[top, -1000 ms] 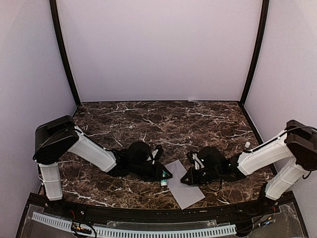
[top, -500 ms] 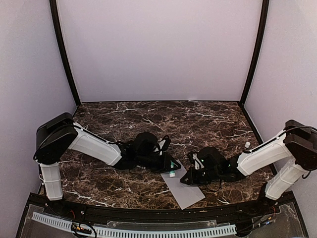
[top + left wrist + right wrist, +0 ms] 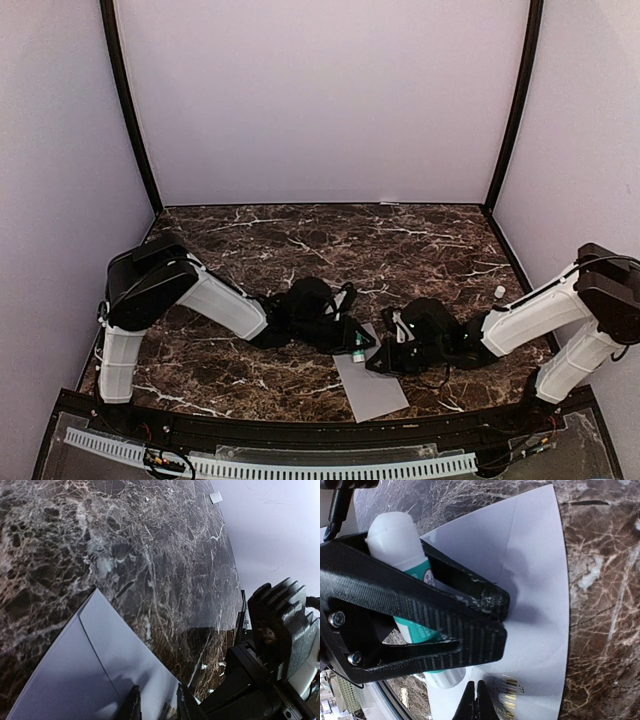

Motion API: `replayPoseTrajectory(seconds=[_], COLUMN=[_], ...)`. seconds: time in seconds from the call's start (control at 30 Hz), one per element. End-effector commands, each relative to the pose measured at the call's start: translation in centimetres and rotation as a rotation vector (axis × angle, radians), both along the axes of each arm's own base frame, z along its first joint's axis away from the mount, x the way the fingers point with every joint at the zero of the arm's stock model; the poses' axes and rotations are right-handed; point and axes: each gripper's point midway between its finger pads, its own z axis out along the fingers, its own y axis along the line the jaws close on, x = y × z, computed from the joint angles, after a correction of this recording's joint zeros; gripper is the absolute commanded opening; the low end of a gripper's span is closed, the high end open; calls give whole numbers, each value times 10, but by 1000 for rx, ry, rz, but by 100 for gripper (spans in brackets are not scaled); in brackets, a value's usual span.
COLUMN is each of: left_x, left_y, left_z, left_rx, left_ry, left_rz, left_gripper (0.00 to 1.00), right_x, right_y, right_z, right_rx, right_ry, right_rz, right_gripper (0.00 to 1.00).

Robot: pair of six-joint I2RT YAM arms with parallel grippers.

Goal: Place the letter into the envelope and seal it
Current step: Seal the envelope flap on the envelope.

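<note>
The grey envelope (image 3: 380, 390) lies flat on the dark marble table (image 3: 300, 240) near the front edge, between the two arms. My left gripper (image 3: 357, 346) is at its upper left edge, shut on a glue stick (image 3: 358, 353) with a white cap and teal label (image 3: 402, 540). In the left wrist view its fingertips (image 3: 133, 702) hover just over the envelope (image 3: 100, 665). My right gripper (image 3: 376, 362) is shut, its tips (image 3: 476, 695) together on the envelope (image 3: 535, 580) beside a printed barcode (image 3: 512, 700). The letter is hidden.
A small white object (image 3: 498, 292) stands by the right arm's forearm. Pale walls close the table in on three sides, and a black rail (image 3: 300, 430) runs along the front. The right gripper's black body (image 3: 270, 670) sits close to the left fingers.
The left arm has swung right, carrying the glue stick from beside the envelope onto its upper left edge. The right gripper's tips have closed fully and stayed in place.
</note>
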Motion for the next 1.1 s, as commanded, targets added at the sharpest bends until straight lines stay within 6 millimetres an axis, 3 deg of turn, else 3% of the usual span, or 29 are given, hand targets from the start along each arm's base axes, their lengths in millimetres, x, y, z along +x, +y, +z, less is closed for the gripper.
replayPoseTrajectory(seconds=[0.0, 0.27, 0.47, 0.77, 1.07], left_x=[-5, -12, -13, -15, -17], left_y=[8, 17, 17, 19, 20], left_z=[-26, -36, -35, -37, -33], left_rx=[53, 63, 57, 66, 65], left_ry=[26, 57, 60, 68, 64], left_rz=[3, 10, 5, 2, -4], left_gripper=[0, 0, 0, 0, 0], right_x=[-15, -34, -45, -23, 4], right_y=[-27, -48, -48, -31, -32], right_z=[-23, -27, -25, -20, -15], right_rx=[-92, -98, -84, -59, -39], right_ry=[54, 91, 103, 68, 13], right_rz=[-33, -62, -55, -131, -250], right_gripper=[0, 0, 0, 0, 0])
